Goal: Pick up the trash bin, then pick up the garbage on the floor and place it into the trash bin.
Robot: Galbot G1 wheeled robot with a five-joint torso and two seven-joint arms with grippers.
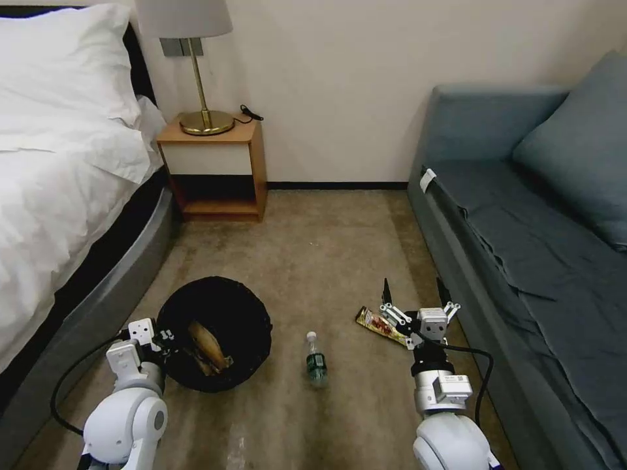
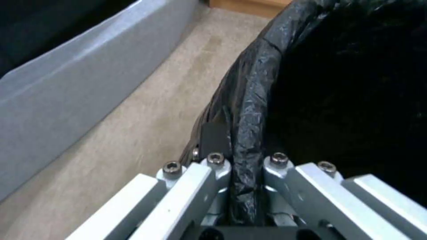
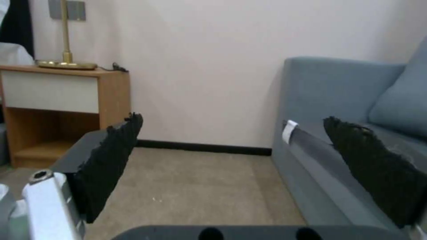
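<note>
One bin (image 1: 215, 333) sits on the carpet (image 1: 313, 261) between the bed (image 1: 59, 196) and the sofa (image 1: 535, 248), lined with a black bag; inside it I see a tan-brown wad or wrapper (image 1: 208, 347) lying against the bottom. My left gripper (image 1: 163, 339) is at the bin's left rim, and the left wrist view confirms it — fingers (image 2: 216, 146) pressed together on the bag-covered rim (image 2: 249, 133), one inside the wall and one outside.

Two pieces of garbage lie on the carpet. The bottle (image 1: 315, 360), clear with a green label and white cap, lies on its side just right of the bin, not touching it. The wrapper (image 1: 381, 326), long and dark with red and yellow print, lies further right, beside the sofa front.

My right gripper (image 1: 416, 292) is above the wrapper's near, right end, fingers spread wide and holding nothing; from its wrist camera both black pads (image 3: 111, 160) stand well apart, pointing toward the wall.

Beyond, a nightstand (image 1: 215, 166) with a brass lamp (image 1: 202, 98) stands against the wall beside the bed.
</note>
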